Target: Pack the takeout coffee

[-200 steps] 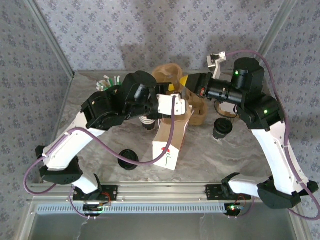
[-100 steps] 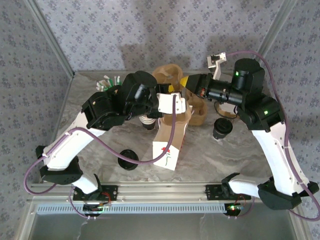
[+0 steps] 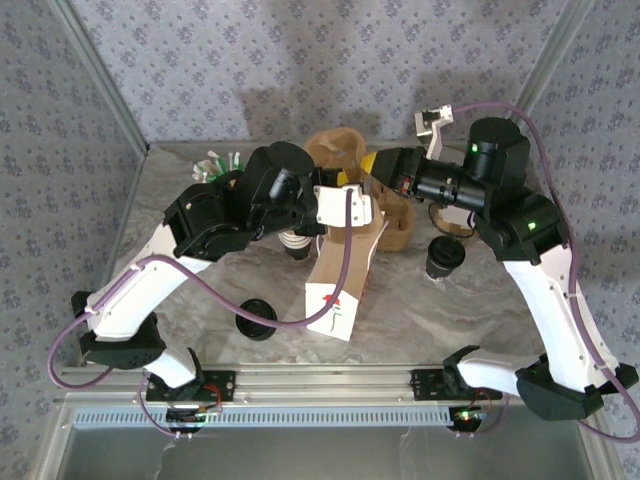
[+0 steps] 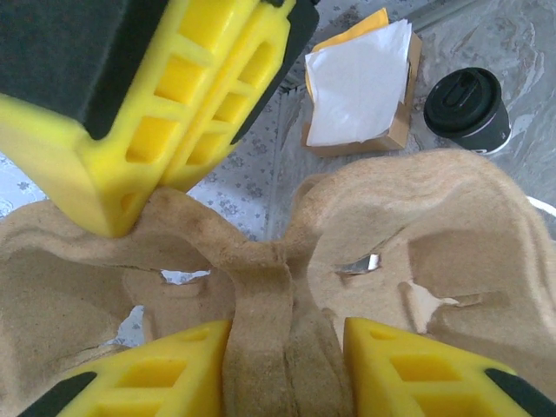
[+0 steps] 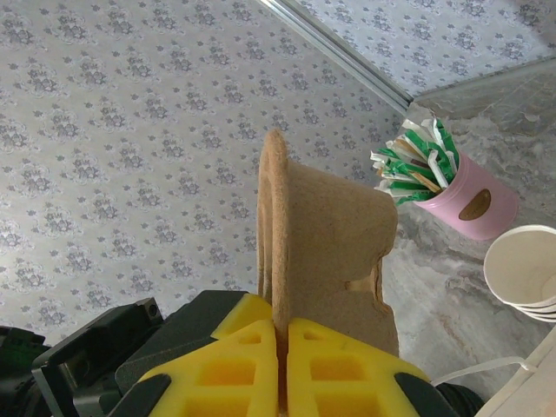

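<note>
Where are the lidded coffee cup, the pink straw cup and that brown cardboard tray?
takeout coffee (image 4: 462,94), left wrist view, on its black lid.
pink straw cup (image 5: 452,213), right wrist view, on its pink wall.
cardboard tray (image 5: 323,236), right wrist view, on its upright flap.

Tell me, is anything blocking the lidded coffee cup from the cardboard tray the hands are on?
Nothing visible. The coffee cup stands on bare table beyond the cardboard tray; the napkin box sits off to its side, not between. The right hand pinches the tray's rim and the left hand straddles its middle ridge.
</note>
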Robot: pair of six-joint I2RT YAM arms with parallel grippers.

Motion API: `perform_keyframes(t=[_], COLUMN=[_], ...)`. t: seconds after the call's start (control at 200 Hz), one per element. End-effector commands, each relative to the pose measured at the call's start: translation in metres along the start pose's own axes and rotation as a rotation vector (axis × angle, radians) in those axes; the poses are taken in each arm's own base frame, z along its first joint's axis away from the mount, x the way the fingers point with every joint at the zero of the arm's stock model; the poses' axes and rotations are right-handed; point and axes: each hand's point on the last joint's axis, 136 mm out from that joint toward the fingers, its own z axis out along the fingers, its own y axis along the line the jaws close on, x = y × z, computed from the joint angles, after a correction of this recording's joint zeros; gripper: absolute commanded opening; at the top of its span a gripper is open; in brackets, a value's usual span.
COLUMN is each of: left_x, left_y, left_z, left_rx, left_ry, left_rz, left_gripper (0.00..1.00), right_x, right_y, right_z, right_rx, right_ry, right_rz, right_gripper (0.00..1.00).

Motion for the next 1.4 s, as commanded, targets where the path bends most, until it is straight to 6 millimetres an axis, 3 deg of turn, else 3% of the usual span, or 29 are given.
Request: perform_keyframes(t=[0.0,0.075,0.175,0.285,0.49,0.62,0.82,0.989,1.394], left_x=[0.0,-0.001,-0.001,0.0,-0.001,-0.001,0.009,0.015,0.007], left_y=[0.004,0.005,0.006,0.007,0.004,-0.003,-0.006,-0.006,-0.01], left_z=[0.006,0.006,0.005,0.004,-0.006,-0.015,-0.035,-0.045,-0.042], left_rx=[-0.021,-0.026,-0.032,-0.035,-0.03,-0.013,-0.01,-0.018,-0.004], left_ry=[0.005,0.003,0.002,0.005,0.006,0.015,0.039,0.044,-0.005], left_rz=[-0.008,-0.01,-0.007,-0.007,-0.003,0.011,0.004,0.0,-0.017], left_gripper=[0.35,0.32,0.31,0.31,0.34,0.35,0.35,0.36,0.38], right_x=[-0.002,-0.002,-0.003,-0.008,-0.01,0.011,0.046,0.063,0.082], right_y=[0.011,0.01,0.01,0.009,-0.024,-0.053,-0.077,-0.089,-0.099], right_z=[-0.006,-0.006,-0.008,-0.017,-0.049,-0.06,-0.068,-0.055,-0.01], right_rx=[-0.036,-0.034,-0.031,-0.005,0.189,0.313,0.379,0.372,0.384], right_ry=[-0.018,-0.014,-0.021,-0.044,-0.105,-0.059,-0.005,0.032,0.116], right_rz=[-0.026,-0.021,-0.024,-0.04,0.005,0.077,0.163,0.222,0.239], right_gripper=[0.12,0.14,0.27,0.32,0.34,0.34,0.33,0.33,0.36])
